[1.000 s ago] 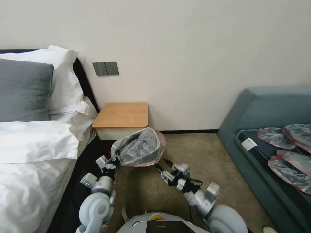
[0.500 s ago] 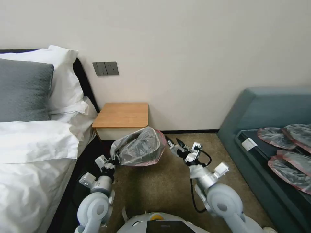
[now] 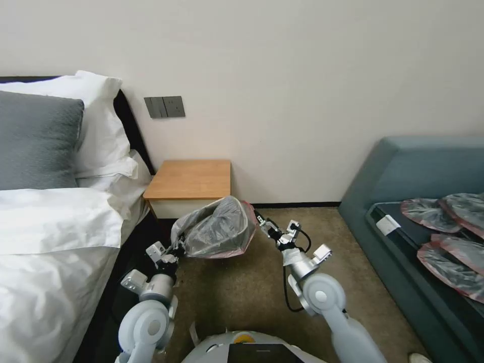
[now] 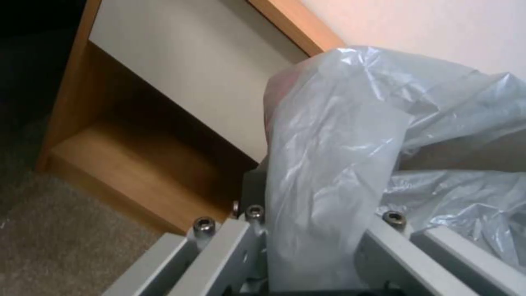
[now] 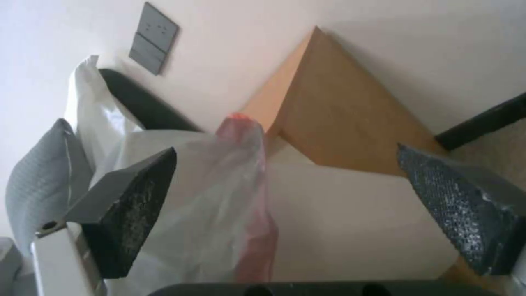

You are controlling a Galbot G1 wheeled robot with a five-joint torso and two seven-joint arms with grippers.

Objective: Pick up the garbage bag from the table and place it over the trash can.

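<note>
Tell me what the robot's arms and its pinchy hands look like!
Both arms are shiny silver-grey, built from round drum-shaped joints with pale blue-grey shells nearer the body. A black cable loops along the right arm. The right gripper has two wedge-shaped fingers with rough black pads. The left gripper is pale grey metal, with flat bars and small round screw heads.

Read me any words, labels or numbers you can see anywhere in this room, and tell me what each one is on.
None can be read.
Grey wall switch plate: no legible marking.
White tag on the sofa: too small to read.
Garbage bag: no print visible.
</note>
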